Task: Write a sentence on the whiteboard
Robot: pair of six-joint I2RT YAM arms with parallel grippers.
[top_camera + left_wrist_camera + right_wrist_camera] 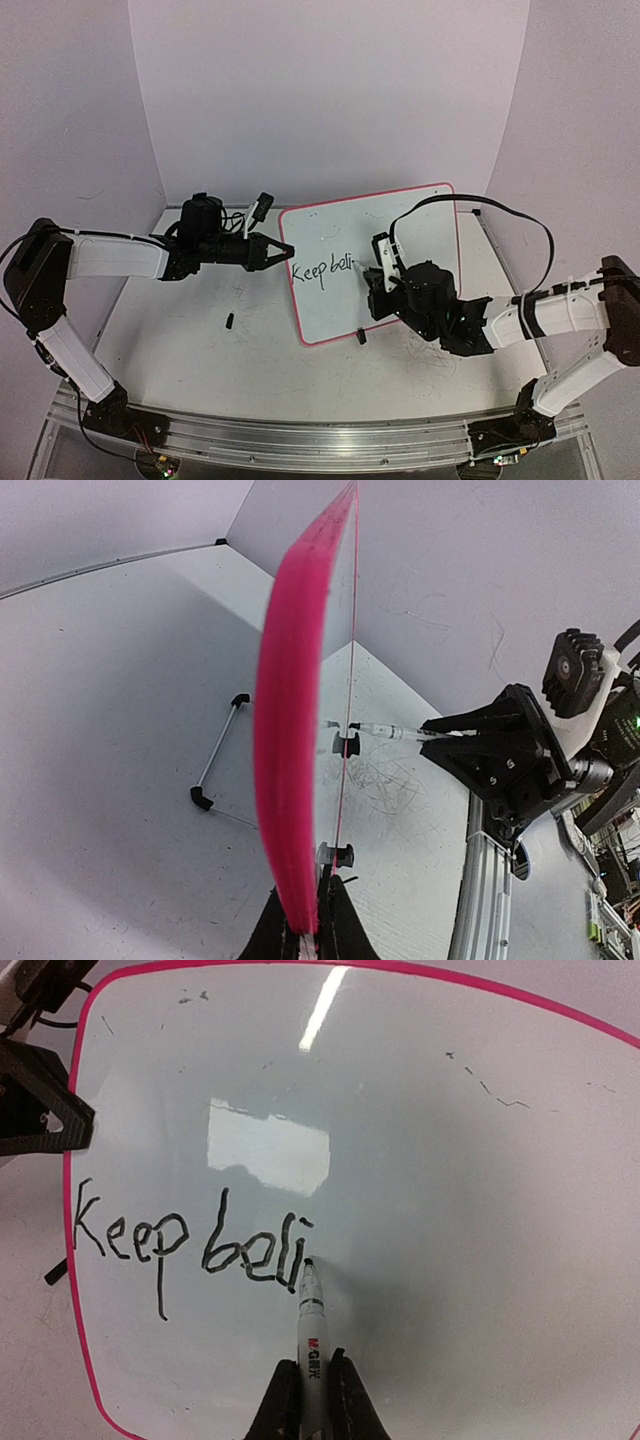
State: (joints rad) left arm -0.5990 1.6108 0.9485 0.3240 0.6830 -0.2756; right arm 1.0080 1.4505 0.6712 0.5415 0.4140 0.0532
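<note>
Pink rim and glossy white, that's the whiteboard (400, 215), sitting on the bench (180, 345) from the middle out toward the far right corner, turned a little askew to the bench's edges. Over on its left side, the left tool (282, 250) has come in from the bench's left edge, and its fingers are pressed together on the board's rim; the left wrist view looks straight along that pink edge (290, 730), with the two dark fingers (330, 925) pinching it at the bottom of the shot. Now to the writing: the sentence (190, 1240) reads "Keep beli" in thin black strokes and stops there, running along the board's left half, close to where the left tool grips (322, 270). The right tool (312, 1375) reaches in from the near right corner of the bench and pinches a white marker (310, 1325) tight between its fingers, barrel pointing away from the wrist, black tip touching the board just right of the last "i". From above, the right tool (381, 285) hangs over the board's middle. A small black clip (361, 336) sits on the board's near edge, and a loose little black piece (230, 321) lies on the bench, left of the board and well apart from it.
</note>
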